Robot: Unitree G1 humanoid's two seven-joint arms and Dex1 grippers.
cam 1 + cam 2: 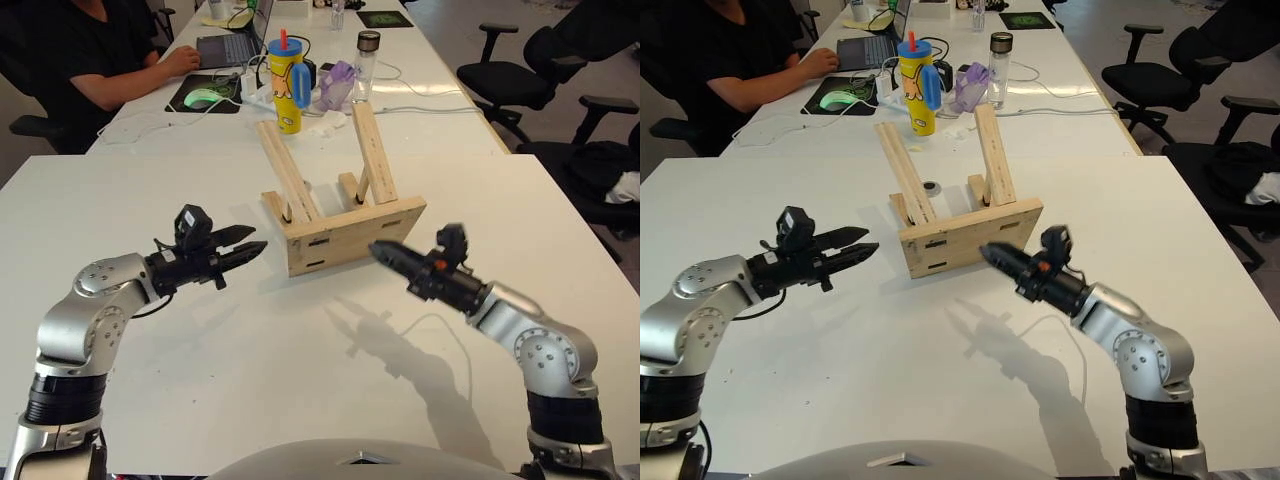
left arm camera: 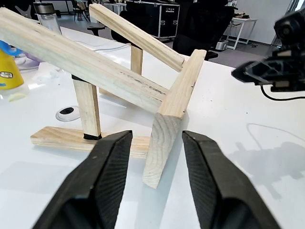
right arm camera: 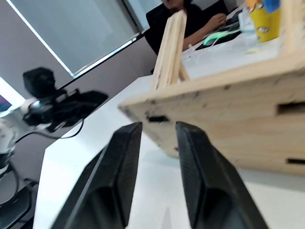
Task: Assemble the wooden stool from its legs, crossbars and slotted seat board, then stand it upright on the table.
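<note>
Between my two grippers, out on the white table (image 1: 300, 400), the stool (image 1: 340, 200) lies on its side. The slotted seat board (image 1: 355, 237) stands on one long edge with its broad face toward me. Its legs (image 1: 285, 170) run away from me toward the far edge of the table, and a short crossbar (image 1: 348, 186) shows between them. From these pictures the joinery looks done; I judge that what remains is tipping the stool up onto its feet.

The board's long axis runs across me, left to right, with its right end skewed a little farther off. My left gripper (image 1: 252, 252) sits just beside the board's left end — fingers apart, nothing held — and through its wrist camera that end grain lines up with the gap between the fingers, though it lies ahead of the tips. My right gripper (image 1: 378, 250) points at the board's front face near its lower edge, right of the middle, its fingers a narrow gap apart and empty. I cannot tell whether its tip touches the wood.

Both arms are close, one toward each end. To right the stool I expect the board must rotate about that long axis — upper edge swinging away from me, legs swinging down.
</note>
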